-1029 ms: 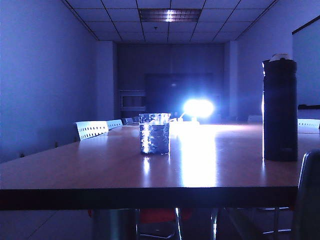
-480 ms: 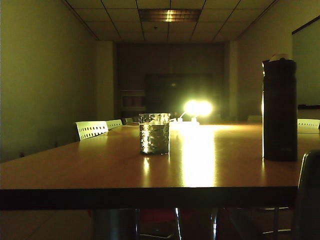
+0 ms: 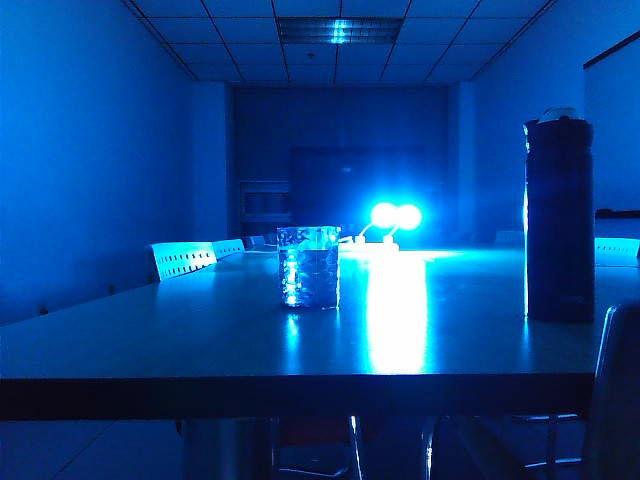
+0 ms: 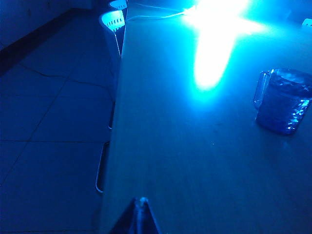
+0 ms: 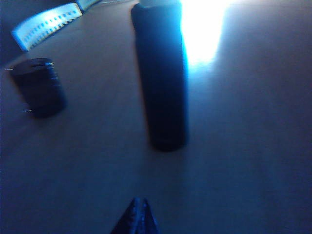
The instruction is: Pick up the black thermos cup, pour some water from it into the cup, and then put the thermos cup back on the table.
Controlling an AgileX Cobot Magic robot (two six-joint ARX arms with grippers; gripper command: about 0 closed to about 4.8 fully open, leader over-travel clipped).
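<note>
One black thermos cup (image 3: 559, 220) – one cup (image 3: 308, 266) – one table (image 3: 200, 340).

A twin-headed lamp (image 3: 396, 216) glares bright blue at the table's far end, a white cable (image 4: 153, 16) trailing from it. White perforated chair backs (image 3: 183, 258) line the table's left edge. A ceiling light panel (image 3: 338, 29) glows overhead.

I see the table (image 3: 150, 345) as a smooth, semi-glossy top that mirrors the lamp glare in a long bright streak; its material I cannot tell under this blue light. On it, the cup (image 3: 309, 266) is clear glass with a dimpled, hammered surface that glints. Well to one side of the cup, the black thermos cup (image 3: 559, 220) looks matt and dark, its body barely reflecting. The chair backs (image 3: 183, 259) beyond the cup look like perforated pale plastic.
</note>
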